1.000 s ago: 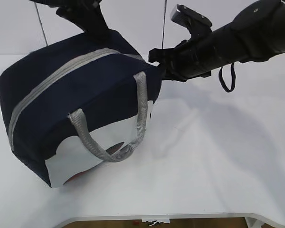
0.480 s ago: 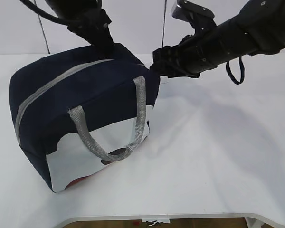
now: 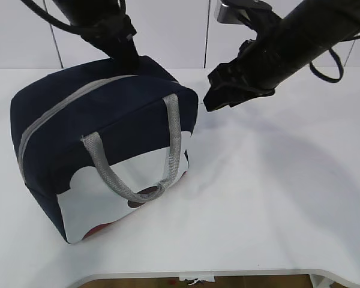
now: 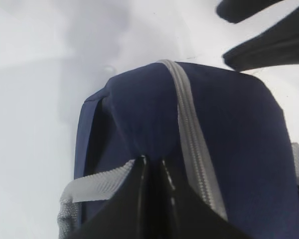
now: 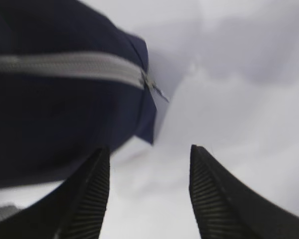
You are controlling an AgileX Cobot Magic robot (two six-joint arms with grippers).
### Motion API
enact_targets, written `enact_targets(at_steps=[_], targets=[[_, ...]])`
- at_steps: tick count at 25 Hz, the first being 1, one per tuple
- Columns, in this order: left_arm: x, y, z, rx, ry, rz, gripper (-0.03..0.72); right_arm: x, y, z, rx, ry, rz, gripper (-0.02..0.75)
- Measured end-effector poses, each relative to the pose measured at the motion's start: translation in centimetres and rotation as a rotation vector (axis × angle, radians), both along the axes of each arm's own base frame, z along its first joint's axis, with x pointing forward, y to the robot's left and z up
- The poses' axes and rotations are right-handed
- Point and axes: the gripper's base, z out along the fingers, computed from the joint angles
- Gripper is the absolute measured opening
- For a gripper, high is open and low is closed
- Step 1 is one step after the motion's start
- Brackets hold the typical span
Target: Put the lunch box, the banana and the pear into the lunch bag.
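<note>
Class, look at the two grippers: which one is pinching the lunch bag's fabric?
The left gripper, shut on the navy top of the lunch bag. The right gripper hangs open beside the bag, touching nothing.

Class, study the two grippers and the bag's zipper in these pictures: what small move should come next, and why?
Probably the left gripper should open and let go of the bag. The lunch bag is zipped shut, the left gripper pinches its top fabric, and the right gripper is open and empty just beyond the zipper pull.

Zipped lunch bag (image 3: 102,138) hides any contents. Left gripper's (image 4: 152,169) fingertips press into its fabric; the grip is unclear. Zipper pull (image 5: 152,87) blurred.
</note>
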Motion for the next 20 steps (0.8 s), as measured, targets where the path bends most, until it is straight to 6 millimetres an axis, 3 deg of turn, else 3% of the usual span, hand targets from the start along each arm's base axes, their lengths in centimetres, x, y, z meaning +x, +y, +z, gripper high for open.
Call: enact_targets(at_steps=[8,10,11,13,20], targets=[[0.1,0.2,-0.1,0.013,0.007,0.038,0.059,-0.9,-1.1,4.0,-0.156,0.166,-0.004,0.39],[0.2,0.5,-0.2,0.047,-0.003,0.061,0.108,-1.1,-1.2,4.9,-0.164,0.184,0.002,0.389],[0.4,0.8,-0.2,0.076,-0.009,0.098,0.19,-1.1,-1.2,5.1,-0.163,0.184,0.001,0.389],[0.4,1.1,-0.1,0.097,-0.023,0.107,0.282,-1.1,-1.2,5.6,-0.157,0.182,-0.012,0.387],[-1.4,2.2,3.4,0.047,-0.07,0.174,0.345,-1.3,-1.4,6.1,-0.15,0.191,-0.058,0.387]])
